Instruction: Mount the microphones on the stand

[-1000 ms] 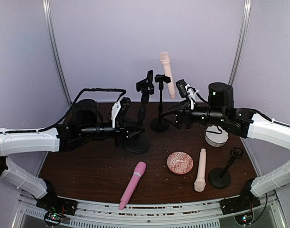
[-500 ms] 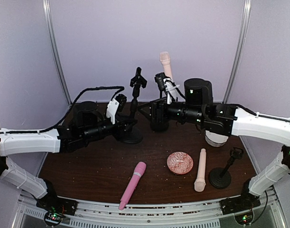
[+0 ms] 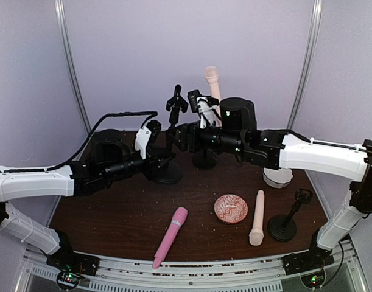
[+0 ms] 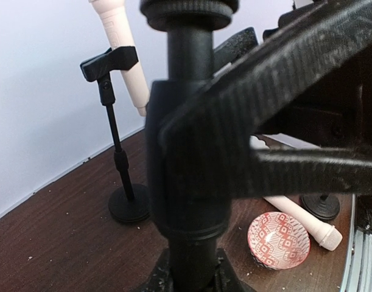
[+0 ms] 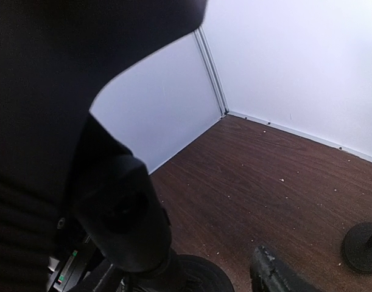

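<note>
Your right gripper [image 3: 178, 136] swung leftward, ending just beside stand [image 3: 176, 104] clip; jaws apart. Your left gripper [image 3: 165, 160] clamped stand's pole, likely steadying it for loading. Unheld pink microphone [image 3: 170, 237] lay well in front of both grippers.

No writing, brand name, number or sign can be read in any of the views. The round pink-and-white patterned dish [image 4: 278, 240] carries only a geometric design with no letters. The faint raised marks on the handle of the pale peach plastic microphone [image 4: 117, 24] are too blurred to make out.
</note>
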Robot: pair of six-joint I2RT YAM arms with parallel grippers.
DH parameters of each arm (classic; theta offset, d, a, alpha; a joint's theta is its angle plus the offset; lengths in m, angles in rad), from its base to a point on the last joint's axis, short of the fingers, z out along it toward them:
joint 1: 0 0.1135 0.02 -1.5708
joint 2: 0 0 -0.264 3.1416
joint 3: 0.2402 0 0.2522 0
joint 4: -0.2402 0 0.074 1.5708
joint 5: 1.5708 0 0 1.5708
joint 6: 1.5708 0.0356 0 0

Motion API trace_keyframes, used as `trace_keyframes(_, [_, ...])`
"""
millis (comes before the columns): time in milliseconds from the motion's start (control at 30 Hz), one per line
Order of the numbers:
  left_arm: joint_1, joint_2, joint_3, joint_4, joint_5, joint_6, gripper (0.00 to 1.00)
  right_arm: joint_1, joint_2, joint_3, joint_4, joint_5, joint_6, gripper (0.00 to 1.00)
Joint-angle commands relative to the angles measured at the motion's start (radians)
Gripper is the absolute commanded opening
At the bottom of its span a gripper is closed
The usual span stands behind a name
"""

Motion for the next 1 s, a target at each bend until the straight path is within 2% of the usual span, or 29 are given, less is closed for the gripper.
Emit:
trace_keyframes(0, [-0.009,-0.026,0.024,0.101,0.027,0.022,0.00,0.006,0.027,0.036,0.029,-0.021,0.019,0.62])
trace_keyframes(67, [-0.010,-0.028,0.023,0.101,0.029,0.025,0.00,0.004,0.029,0.036,0.029,-0.028,0.020,0.50])
trace_keyframes(200, [-0.010,-0.028,0.025,0.099,0.064,0.040,0.00,-0.007,0.023,0.018,0.039,-0.072,0.012,0.14])
trace_keyframes(267, [-0.011,-0.027,0.031,0.098,0.106,0.052,0.00,-0.027,0.010,-0.004,0.059,-0.136,0.010,0.00])
trace_keyframes(333, [-0.009,-0.025,0.042,0.090,0.185,0.073,0.00,-0.060,-0.016,-0.057,0.140,-0.287,0.007,0.00])
trace_keyframes(467, [0.005,-0.010,0.071,0.094,0.486,0.087,0.00,-0.106,-0.082,-0.198,0.270,-0.560,-0.117,0.00])
trace_keyframes(600, [0.028,0.004,0.070,0.198,0.687,-0.003,0.00,-0.110,-0.117,-0.222,0.121,-0.660,-0.355,0.00])
trace_keyframes(700, [0.058,0.024,0.054,0.325,0.753,-0.108,0.00,-0.120,-0.107,-0.195,0.031,-0.715,-0.407,0.00])
trace_keyframes(800, [0.066,0.022,0.066,0.288,0.766,-0.084,0.00,-0.121,-0.113,-0.181,0.004,-0.741,-0.423,0.00])
trace_keyframes(867, [0.067,0.019,0.067,0.268,0.763,-0.068,0.00,-0.122,-0.121,-0.180,0.001,-0.736,-0.429,0.08])
trace_keyframes(967, [0.067,0.016,0.067,0.258,0.752,-0.058,0.00,-0.122,-0.140,-0.187,-0.007,-0.654,-0.430,0.32])
